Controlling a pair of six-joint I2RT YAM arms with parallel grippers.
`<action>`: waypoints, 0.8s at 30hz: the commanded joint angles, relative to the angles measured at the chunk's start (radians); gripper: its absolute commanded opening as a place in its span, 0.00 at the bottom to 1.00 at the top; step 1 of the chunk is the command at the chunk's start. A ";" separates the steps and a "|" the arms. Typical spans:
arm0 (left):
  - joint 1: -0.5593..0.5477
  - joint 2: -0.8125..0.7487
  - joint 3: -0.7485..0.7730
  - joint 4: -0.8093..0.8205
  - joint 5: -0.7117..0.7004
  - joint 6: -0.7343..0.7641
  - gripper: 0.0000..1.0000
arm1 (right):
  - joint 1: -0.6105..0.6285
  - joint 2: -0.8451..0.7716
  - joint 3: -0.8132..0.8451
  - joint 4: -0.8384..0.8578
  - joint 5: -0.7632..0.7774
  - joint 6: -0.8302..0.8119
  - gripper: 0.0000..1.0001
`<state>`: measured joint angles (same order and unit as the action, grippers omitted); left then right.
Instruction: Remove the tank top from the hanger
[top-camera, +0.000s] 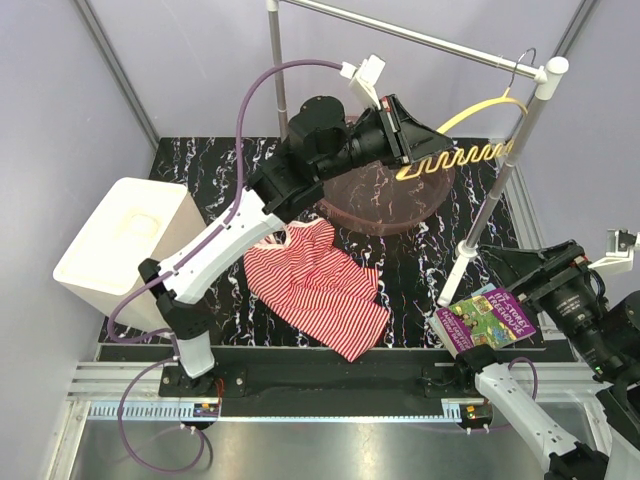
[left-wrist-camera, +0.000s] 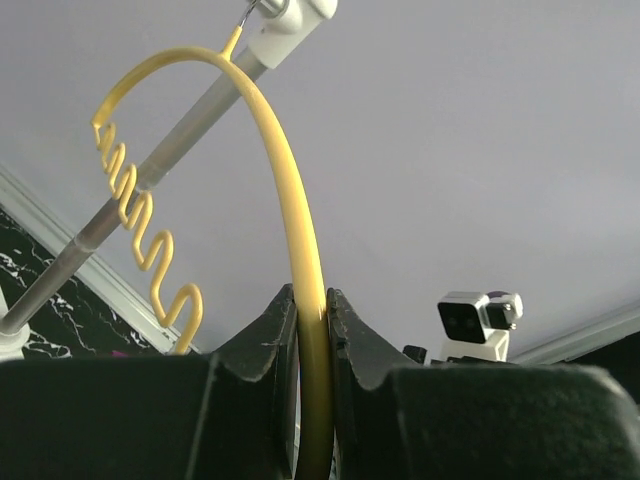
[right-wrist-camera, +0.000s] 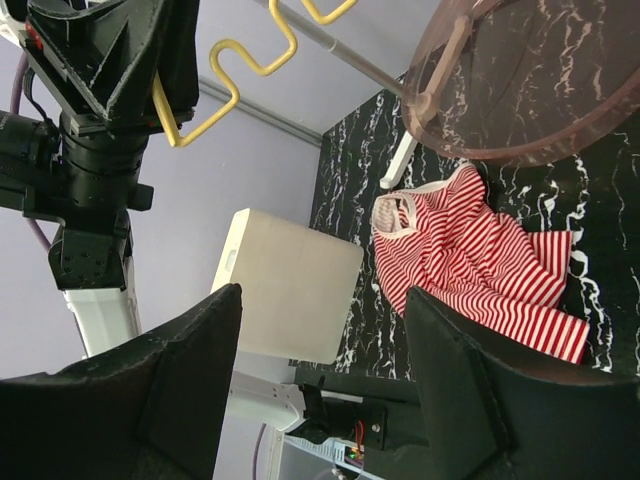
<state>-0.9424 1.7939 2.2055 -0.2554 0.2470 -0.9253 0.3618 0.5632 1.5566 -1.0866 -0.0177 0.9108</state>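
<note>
The left arm reaches above the tank top (top-camera: 315, 285); the rack's upright post (top-camera: 488, 215) stands to its right.

bright, even light, soft shadows; the left gripper (left-wrist-camera: 312, 298) looks slightly blurred.

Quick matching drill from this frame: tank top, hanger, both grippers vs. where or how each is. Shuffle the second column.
1. tank top
2. hanger
3. left gripper
4. right gripper

A. open, holding nothing
B. lying on the black table
C. shut on the yellow hanger
D. hooked on the grey rail

Pairs: 1-B, 2-D, 3-C, 4-A
</note>
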 joint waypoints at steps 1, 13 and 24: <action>0.001 -0.059 -0.027 0.120 0.018 -0.020 0.00 | 0.003 -0.006 0.040 -0.025 0.061 -0.029 0.75; -0.001 -0.221 -0.293 0.015 0.009 0.084 0.49 | 0.003 0.015 0.025 -0.033 0.052 -0.053 0.75; 0.102 -0.563 -0.538 -0.299 -0.164 0.358 0.93 | 0.003 0.033 -0.009 -0.024 0.044 -0.067 0.75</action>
<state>-0.8818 1.3563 1.7229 -0.4091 0.1776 -0.6991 0.3618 0.5636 1.5551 -1.1282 0.0109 0.8658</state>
